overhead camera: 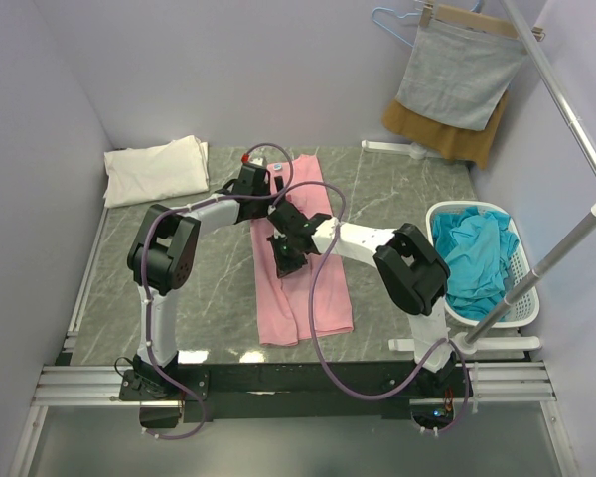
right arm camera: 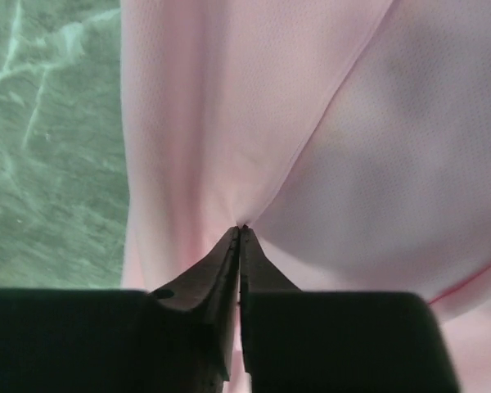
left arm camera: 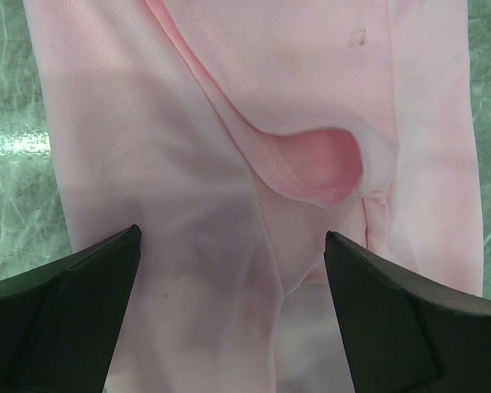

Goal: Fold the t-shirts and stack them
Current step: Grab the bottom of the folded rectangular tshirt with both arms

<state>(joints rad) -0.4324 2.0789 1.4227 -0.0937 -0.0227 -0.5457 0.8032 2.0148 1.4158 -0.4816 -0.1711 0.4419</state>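
Observation:
A pale pink t-shirt point(overhead camera: 308, 288) lies folded into a long strip down the middle of the table. My left gripper point(overhead camera: 261, 189) hovers open over its far end; in the left wrist view its fingers point(left arm camera: 82, 295) straddle the pink cloth point(left arm camera: 188, 164) near the neck opening. My right gripper point(overhead camera: 281, 260) is shut on a pinch of the pink t-shirt point(right arm camera: 311, 147) near its middle, fabric pulled into creases at the tips point(right arm camera: 241, 233). A folded cream-white t-shirt point(overhead camera: 156, 170) lies at the far left. Teal-blue t-shirts point(overhead camera: 472, 253) fill a basket.
A white laundry basket point(overhead camera: 521, 298) stands at the right table edge. A grey cloth on a hanger point(overhead camera: 459, 75) and a mustard-brown cloth point(overhead camera: 447, 134) hang at the back right. A slanted white pole point(overhead camera: 566, 109) crosses the right side.

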